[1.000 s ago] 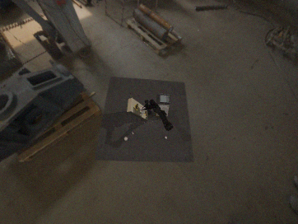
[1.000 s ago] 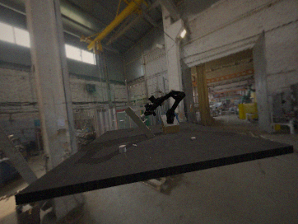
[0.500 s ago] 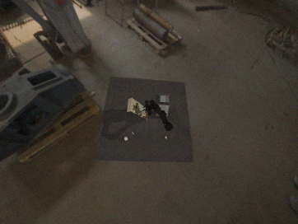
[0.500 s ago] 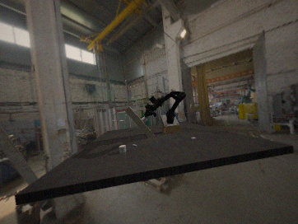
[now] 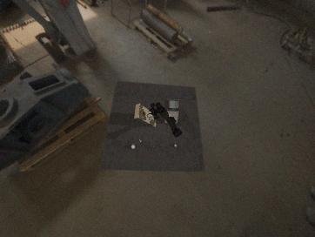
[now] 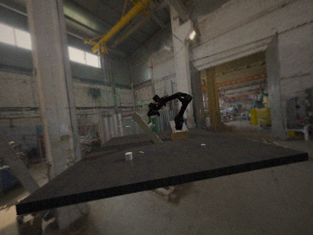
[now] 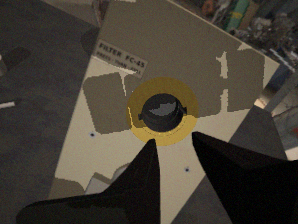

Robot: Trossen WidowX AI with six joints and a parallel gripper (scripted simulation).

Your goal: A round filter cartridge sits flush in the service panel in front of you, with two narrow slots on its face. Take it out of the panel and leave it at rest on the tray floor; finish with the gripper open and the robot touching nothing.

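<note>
Where the dark grey square platform (image 6: 194, 164) fills the middle of the top view, the beige, slanted service panel (image 7: 170, 45) stands at its centre, tilted back. The black six-joint arm (image 5: 171, 122) reaches from lower right of centre toward upper left, over the panel. A small grey square tray (image 5: 173, 104) lies just to the right of the panel.

In the wrist view the black parallel-jaw gripper (image 7: 172, 138) sits at the lower edge of the frame, clear of the panel face. Its fingers stand a little apart and nothing shows between them.

Above the fingertips, a yellow ring (image 7: 187, 122) surrounds a dark round socket (image 7: 161, 112) with two small side notches. The socket is empty, so the round filter cartridge is out of the panel. Its resting place cannot be told from any view.

A white label (image 7: 121, 59) reading "FILTER FC-45" sits at upper left of the ring. A small white cylinder (image 6: 128, 155) stands on the platform, well apart from the panel.
</note>
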